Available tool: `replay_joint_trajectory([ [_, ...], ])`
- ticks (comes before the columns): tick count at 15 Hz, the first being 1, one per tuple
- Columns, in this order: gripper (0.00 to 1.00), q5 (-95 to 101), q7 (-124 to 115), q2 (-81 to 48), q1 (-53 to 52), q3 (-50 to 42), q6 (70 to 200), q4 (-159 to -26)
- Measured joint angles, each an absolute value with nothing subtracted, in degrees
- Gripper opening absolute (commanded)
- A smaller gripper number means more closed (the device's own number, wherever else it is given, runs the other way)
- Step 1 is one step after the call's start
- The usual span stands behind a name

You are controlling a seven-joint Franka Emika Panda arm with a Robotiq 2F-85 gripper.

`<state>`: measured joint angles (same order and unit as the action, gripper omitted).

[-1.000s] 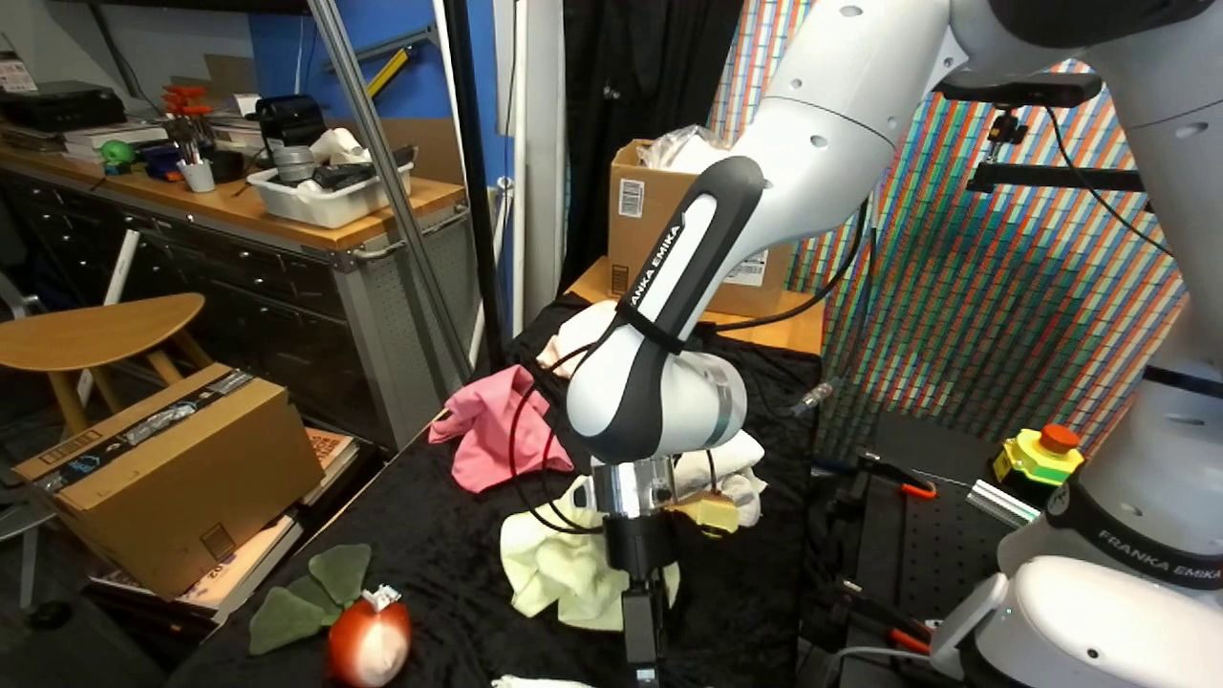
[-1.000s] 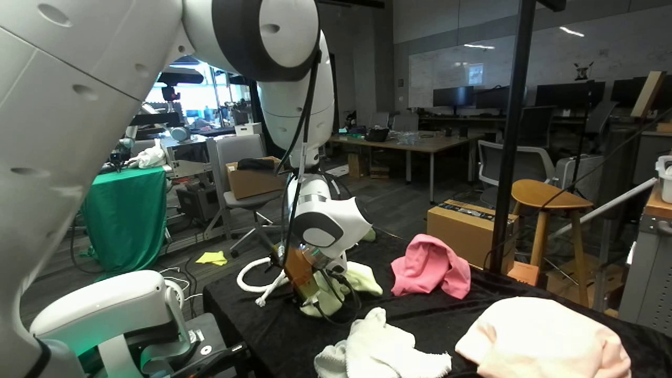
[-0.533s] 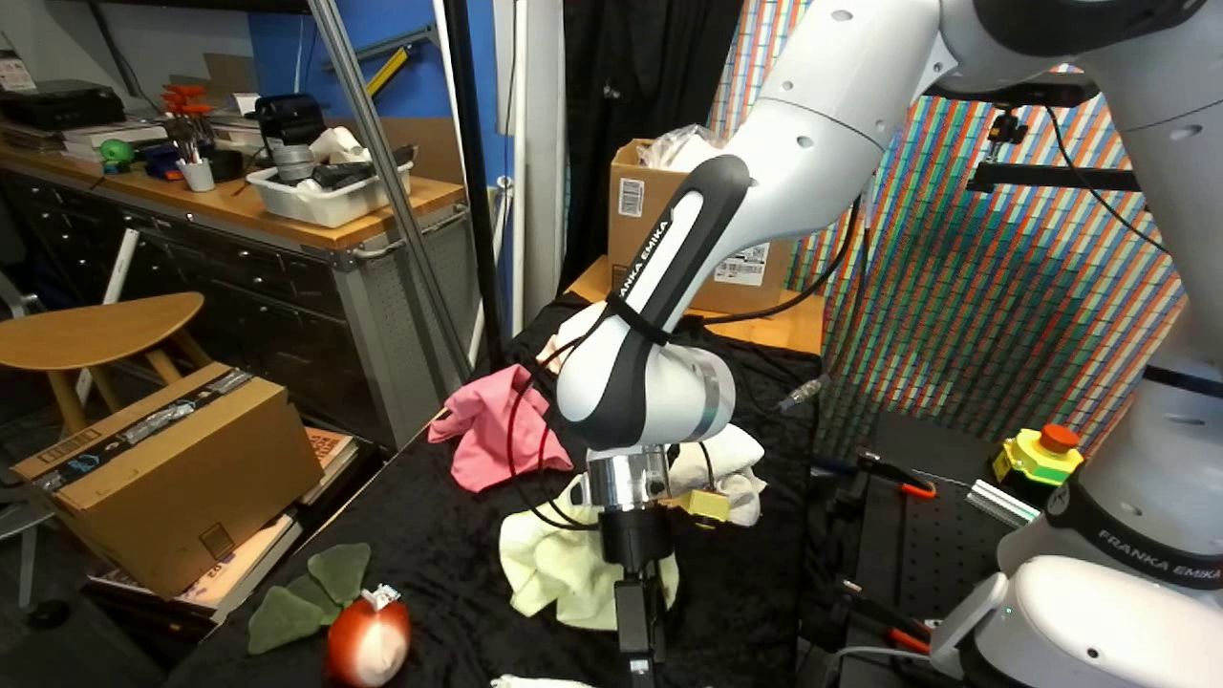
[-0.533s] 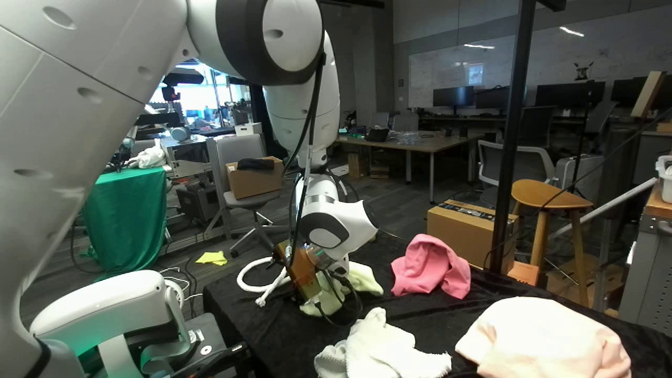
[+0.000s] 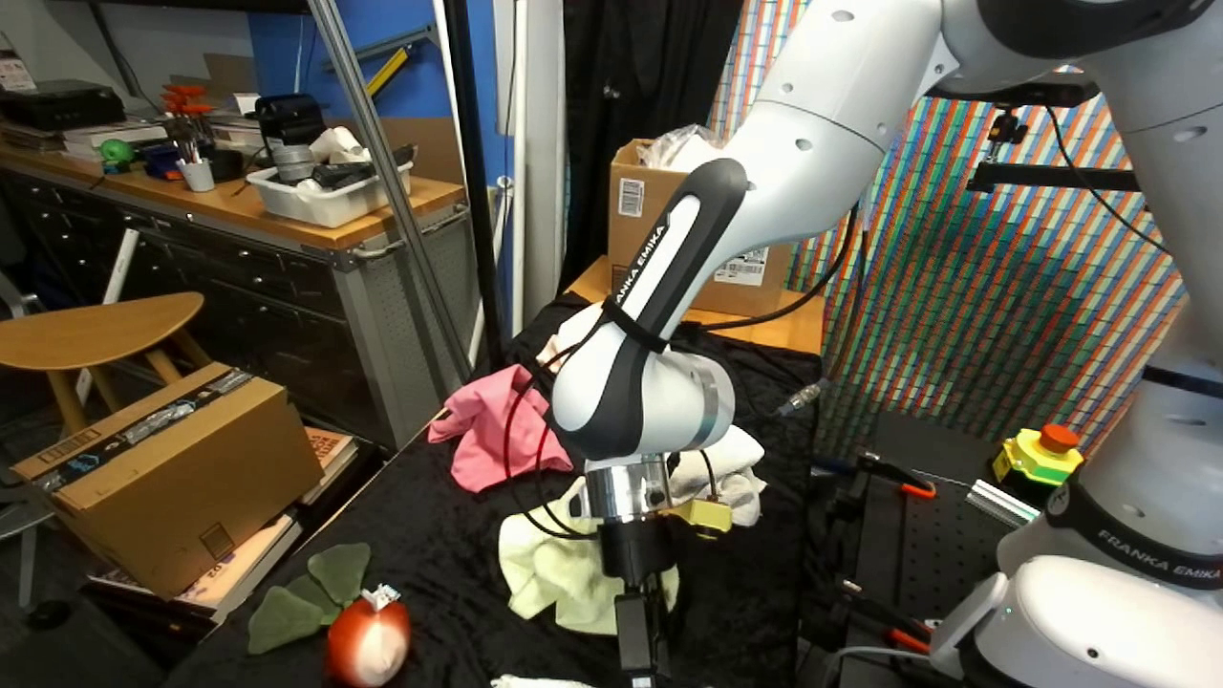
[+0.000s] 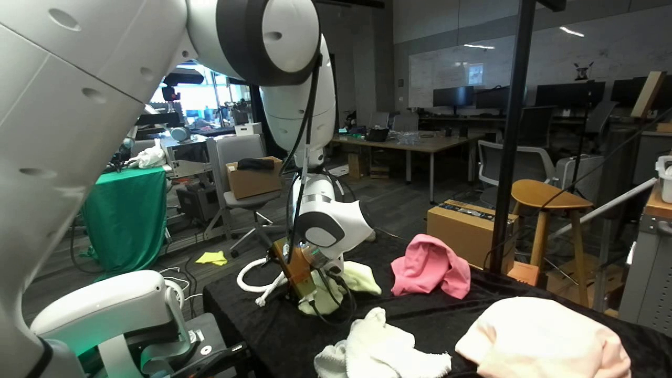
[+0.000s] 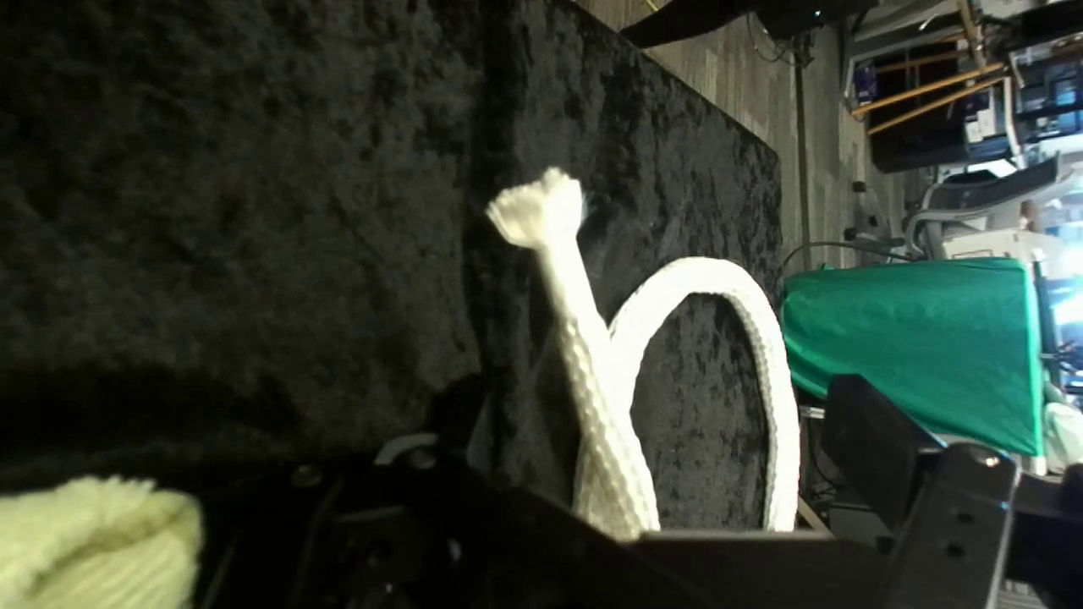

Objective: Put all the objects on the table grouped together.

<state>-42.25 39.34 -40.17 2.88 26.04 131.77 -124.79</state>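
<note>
In an exterior view, a workbench (image 5: 239, 277) is backed by a blue wall (image 5: 277, 53). A wooden stool (image 6: 546, 194) is shown in both exterior views. In an exterior view, a whiteboard (image 6: 443, 68) is mounted behind monitors (image 6: 454, 97), the grey floor (image 6: 391, 203) is dimly lit, and bright light is admitted through a window (image 6: 202, 98).

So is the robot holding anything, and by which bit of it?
Nothing, it seems. The gripper is open; in the wrist view the white rope shows between its spread jaws, not pinched.
</note>
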Motion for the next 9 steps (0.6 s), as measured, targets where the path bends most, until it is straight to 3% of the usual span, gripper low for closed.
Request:
replay_joint_trajectory([
  [9, 1.0, -43.9, 39.2, -40.3, -1.0, 26.1, 130.7, -124.1],
])
